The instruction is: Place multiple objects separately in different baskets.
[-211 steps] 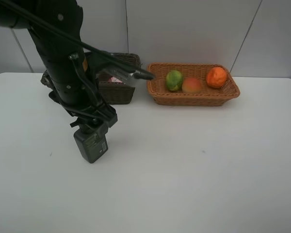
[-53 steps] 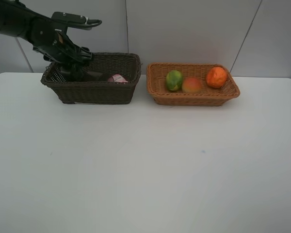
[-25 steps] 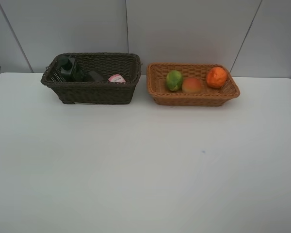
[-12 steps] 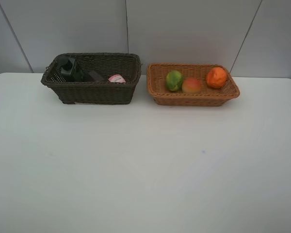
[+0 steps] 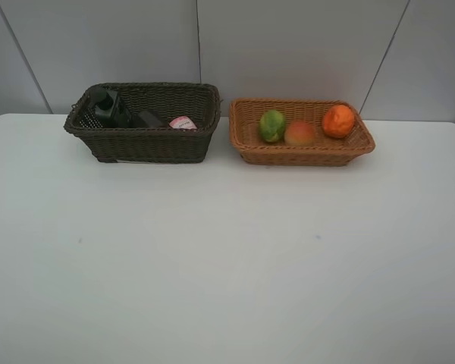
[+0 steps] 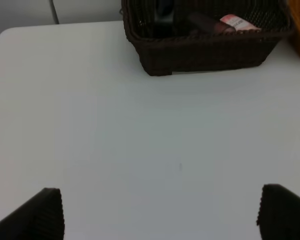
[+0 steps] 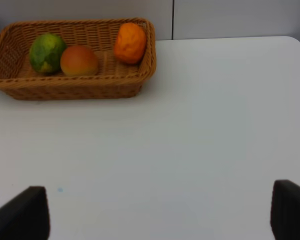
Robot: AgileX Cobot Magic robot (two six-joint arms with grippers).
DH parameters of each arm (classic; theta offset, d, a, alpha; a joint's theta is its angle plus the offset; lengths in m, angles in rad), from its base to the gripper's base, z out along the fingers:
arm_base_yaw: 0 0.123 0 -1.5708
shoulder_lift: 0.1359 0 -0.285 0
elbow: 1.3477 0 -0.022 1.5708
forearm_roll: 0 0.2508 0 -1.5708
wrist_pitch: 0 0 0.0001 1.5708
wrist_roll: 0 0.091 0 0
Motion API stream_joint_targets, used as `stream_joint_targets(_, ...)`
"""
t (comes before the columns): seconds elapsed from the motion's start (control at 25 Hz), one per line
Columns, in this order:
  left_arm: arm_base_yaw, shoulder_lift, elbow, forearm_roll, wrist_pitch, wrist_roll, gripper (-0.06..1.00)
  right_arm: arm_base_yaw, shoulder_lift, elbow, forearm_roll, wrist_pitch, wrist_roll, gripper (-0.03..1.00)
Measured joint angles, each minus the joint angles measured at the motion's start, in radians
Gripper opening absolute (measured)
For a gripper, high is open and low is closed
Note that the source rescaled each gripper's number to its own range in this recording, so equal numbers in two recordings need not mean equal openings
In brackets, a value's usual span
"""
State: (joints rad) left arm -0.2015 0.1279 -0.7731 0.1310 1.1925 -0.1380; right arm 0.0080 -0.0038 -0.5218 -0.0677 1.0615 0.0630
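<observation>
Left arm withdrawn from dark basket (image 5: 140,140); left gripper (image 6: 160,212) wide open, empty, basket well ahead — pump bottle (image 5: 106,106), pink bottle (image 5: 183,122) inside. Right gripper (image 7: 160,210) open, empty; fruit in light basket (image 7: 75,87) ahead. Desk (image 5: 227,258) bare — sorting apparently complete.

Very little of the robot shows. In the high view no part of it is visible. In the left wrist view, only the two fingertips (image 6: 40,215) of the left gripper (image 6: 160,212) appear, as dark blocks at the corners of the picture. They are black, matte and blurred, with a roughly square outline and a slightly slanted inner edge. In the right wrist view, the fingertips (image 7: 27,212) of the right gripper (image 7: 157,210) look the same: black, plain, soft in focus. On these parts no cable, screw or marking can be made out.
</observation>
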Motion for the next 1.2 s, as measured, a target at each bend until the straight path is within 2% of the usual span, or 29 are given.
stream_joint_targets(0.16, 0.000, -0.061, 0.042, -0.032, -0.040, 0.000, 1.00, 0.000, 0.000, 0.000, 0.000, 0.000, 0.000, 0.94)
stream_joint_targets(0.48, 0.000, -0.136, 0.253, -0.055, -0.095, 0.000, 1.00, 0.000, 0.000, 0.000, 0.000, 0.000, 0.000, 0.94)
stream_joint_targets(0.88, 0.004, -0.136, 0.266, -0.055, -0.127, 0.000, 1.00, 0.000, 0.000, 0.000, 0.000, 0.000, 0.000, 0.94)
stream_joint_targets(1.2, 0.162, -0.136, 0.266, -0.055, -0.127, 0.000, 1.00, 0.000, 0.000, 0.000, 0.000, 0.000, 0.000, 0.94)
